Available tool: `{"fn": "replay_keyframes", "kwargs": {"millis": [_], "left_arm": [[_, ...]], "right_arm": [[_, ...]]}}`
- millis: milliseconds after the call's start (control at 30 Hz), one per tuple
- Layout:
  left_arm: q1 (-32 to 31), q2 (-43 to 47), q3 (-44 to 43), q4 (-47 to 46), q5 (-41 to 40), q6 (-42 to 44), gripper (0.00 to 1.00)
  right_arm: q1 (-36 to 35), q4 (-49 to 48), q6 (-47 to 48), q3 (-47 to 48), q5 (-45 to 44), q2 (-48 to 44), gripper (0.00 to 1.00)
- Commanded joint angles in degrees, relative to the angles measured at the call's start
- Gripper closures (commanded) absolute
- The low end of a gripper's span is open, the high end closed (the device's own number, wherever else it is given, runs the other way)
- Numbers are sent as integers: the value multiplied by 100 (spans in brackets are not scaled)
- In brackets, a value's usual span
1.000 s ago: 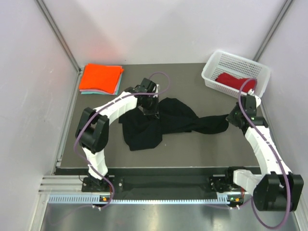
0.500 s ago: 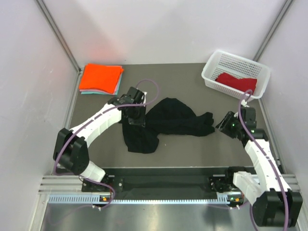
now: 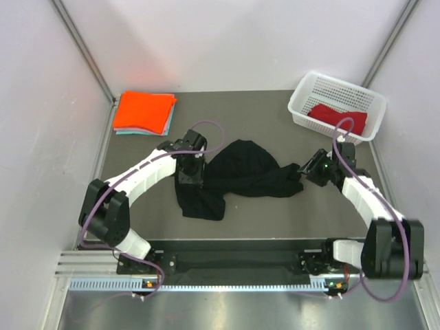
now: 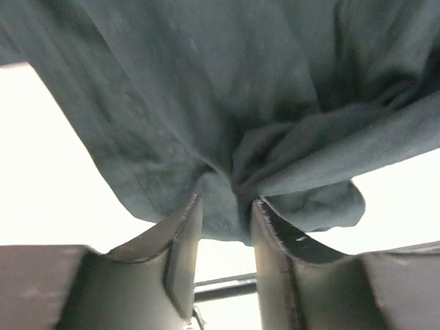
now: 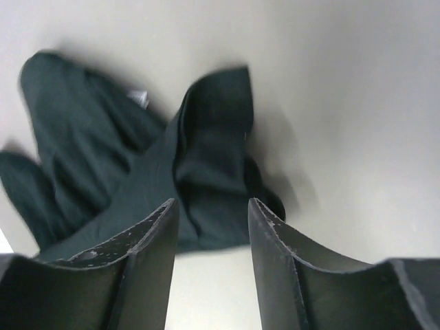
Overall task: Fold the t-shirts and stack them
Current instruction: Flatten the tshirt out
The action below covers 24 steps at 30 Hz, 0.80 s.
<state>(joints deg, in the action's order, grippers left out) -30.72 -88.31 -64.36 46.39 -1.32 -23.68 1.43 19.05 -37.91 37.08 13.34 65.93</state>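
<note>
Starting far left: orange tee (image 3: 143,110) folded atop teal tee (image 3: 168,121), 3 stacked with a pink one between. Left claw (image 4: 223,203) half-apart round bunched fold of black tee (image 3: 244,172), crumpled on counter (image 3: 268,210), likely mid-spread for folding; grip cannot tell. Right claw (image 5: 210,206) part open, empty, beside cloth end. Red tee (image 3: 337,115) waiting in basket (image 3: 300,103).

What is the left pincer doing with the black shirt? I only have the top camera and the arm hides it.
Observer: In the left wrist view the left pincer has its jaws apart, with a bunched fold of the black t-shirt between them.
Operator: And the right one?
Observer: The right pincer is open with nothing between its jaws; the shirt's end lies on the table just beyond it.
</note>
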Motion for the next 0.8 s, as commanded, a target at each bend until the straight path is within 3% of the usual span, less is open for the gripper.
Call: {"fn": "replay_keyframes", "kwargs": {"millis": [0,100,167,267,400,567,767], "left_arm": [[22,121,-542,28,-351,-163,57],[22,428,-526,-191,-54,-172,50],[13,718,-333,-471,610,-58,50],[-101,1053,264,-910,966,-75,50],[-267,843,774,-1026,1134,-382,46],[-408,693,1214,-1456,1107,-812,35],[-549,535,1645,-2169,1337,-1112,31]], "right_arm": [[41,-771,-304,554,126,884,55],[68,-990,-261,608,62,1429,55],[120,-1306,-200,520,168,1606,53],[225,-1640,-103,380,134,1747,52],[331,-2044,-15,361,282,2019,50],[349,-2309,3,405,432,2459,49],[340,-2809,-190,230,634,2758,50]]}}
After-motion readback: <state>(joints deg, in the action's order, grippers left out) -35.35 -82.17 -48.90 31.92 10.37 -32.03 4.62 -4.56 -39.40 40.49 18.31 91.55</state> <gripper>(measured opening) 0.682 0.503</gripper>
